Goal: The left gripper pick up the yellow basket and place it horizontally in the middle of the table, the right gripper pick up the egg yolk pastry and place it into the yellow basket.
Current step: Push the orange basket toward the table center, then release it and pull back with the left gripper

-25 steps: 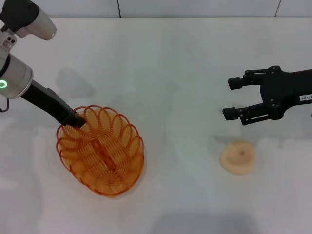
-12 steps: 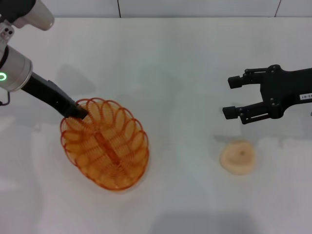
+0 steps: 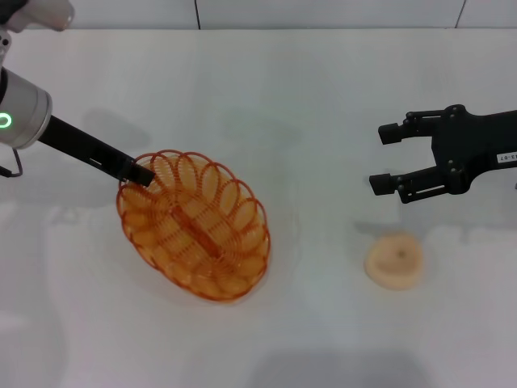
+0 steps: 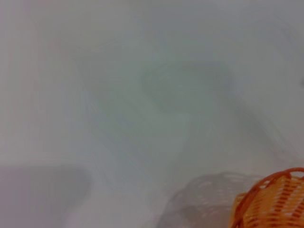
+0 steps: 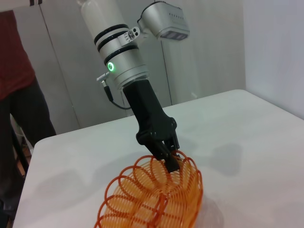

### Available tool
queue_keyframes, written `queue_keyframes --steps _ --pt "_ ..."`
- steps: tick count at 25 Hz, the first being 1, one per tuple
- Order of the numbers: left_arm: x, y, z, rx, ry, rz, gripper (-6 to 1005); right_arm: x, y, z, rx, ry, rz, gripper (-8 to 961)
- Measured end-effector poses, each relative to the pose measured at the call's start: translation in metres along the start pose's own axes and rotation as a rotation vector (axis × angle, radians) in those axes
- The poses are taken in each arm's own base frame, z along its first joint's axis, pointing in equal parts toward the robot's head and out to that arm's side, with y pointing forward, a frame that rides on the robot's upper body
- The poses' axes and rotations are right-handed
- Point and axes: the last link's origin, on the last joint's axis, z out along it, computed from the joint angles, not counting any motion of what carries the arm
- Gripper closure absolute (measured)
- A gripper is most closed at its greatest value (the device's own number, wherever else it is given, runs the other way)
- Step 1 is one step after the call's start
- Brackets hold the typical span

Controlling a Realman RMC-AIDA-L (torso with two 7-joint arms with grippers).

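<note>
Yellow basket [image 3: 195,237] lies diagonally on the worktop [image 3: 307,105], our left tool [image 3: 142,176] pinching its far-left rim. Our right tool [image 3: 386,158] hovers spread above the egg yolk pastry [image 3: 393,260].

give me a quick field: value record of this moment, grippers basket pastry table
left gripper: shut on the rim of the yellow basket, at its far-left end
yellow basket: on the left half of the table, long axis diagonal, empty
right gripper: open, hanging above the table on the right, holding nothing
egg yolk pastry: lying on the table on the right, nearer than the right gripper, outside the basket
table: white
</note>
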Motion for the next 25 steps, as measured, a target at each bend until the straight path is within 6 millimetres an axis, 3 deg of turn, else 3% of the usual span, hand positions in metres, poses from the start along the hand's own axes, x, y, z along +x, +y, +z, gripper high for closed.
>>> queue_keyframes --steps 13,25 --pt "-0.007 0.012 0.003 -0.097 0.046 -0.234 908 0.000 0.000 -0.002 -0.003 0.003 -0.002 97" --pt "-0.030 -0.001 -0.002 -0.144 0.175 -0.466 910 -0.002 0.001 -0.002 -0.015 0.004 -0.011 97"
